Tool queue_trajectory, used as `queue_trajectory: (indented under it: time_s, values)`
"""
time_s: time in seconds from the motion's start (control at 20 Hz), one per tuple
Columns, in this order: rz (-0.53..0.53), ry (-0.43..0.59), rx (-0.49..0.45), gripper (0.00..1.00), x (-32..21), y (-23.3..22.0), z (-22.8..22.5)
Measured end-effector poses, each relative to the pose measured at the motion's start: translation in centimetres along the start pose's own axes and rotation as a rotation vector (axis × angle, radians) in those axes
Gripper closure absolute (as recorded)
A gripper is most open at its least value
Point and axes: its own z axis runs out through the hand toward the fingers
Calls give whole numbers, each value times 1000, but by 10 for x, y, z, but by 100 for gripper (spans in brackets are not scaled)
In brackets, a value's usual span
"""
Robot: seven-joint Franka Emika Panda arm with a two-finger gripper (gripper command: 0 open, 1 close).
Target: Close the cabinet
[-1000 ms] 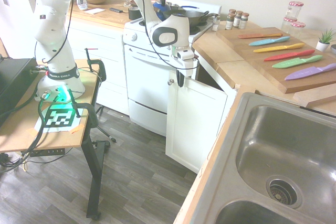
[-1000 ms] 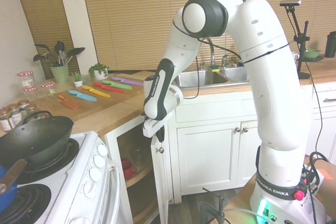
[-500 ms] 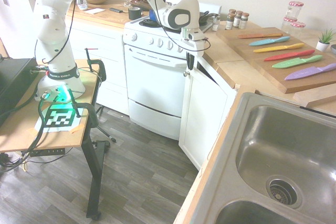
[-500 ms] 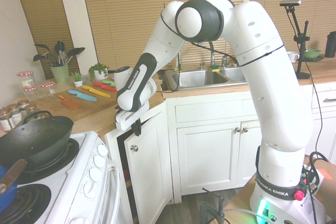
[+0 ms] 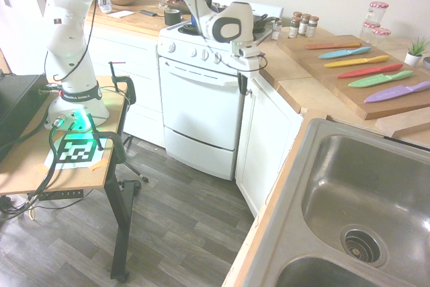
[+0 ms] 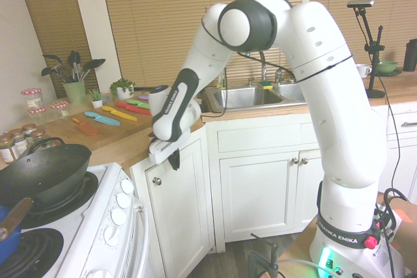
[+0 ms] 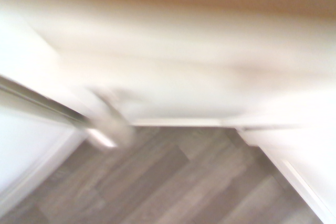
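The cabinet (image 5: 265, 142) is the white base unit between the oven and the sink run. Its tall door (image 6: 179, 226) lies flush or almost flush with the frame, and no interior shows. The small round knob (image 6: 156, 181) sits near the door's top corner, beside the oven. My gripper (image 5: 242, 84) is shut, its dark fingers pointing down against the top of the door just under the counter edge. In the second exterior view the gripper (image 6: 173, 159) is just right of and above the knob. The wrist view is blurred, showing the white door face (image 7: 178, 82) and a smeared knob (image 7: 107, 127).
The white oven (image 5: 198, 112) stands directly beside the door, with a black wok (image 6: 42, 174) on its stove top. A cutting board with coloured knives (image 5: 363, 72) lies on the counter above. The steel sink (image 5: 363, 213) is at the near right. Grey plank floor (image 5: 181, 226) lies in front.
The door has swung from partly open to flush or nearly flush with the frame. My gripper moved with its top edge toward the counter, staying shut.
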Motion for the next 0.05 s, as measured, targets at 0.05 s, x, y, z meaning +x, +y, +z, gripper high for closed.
queue_trajectory:
  time_s: [0.05]
  values:
    - [32, 9, 11, 0, 1, 23, 0]
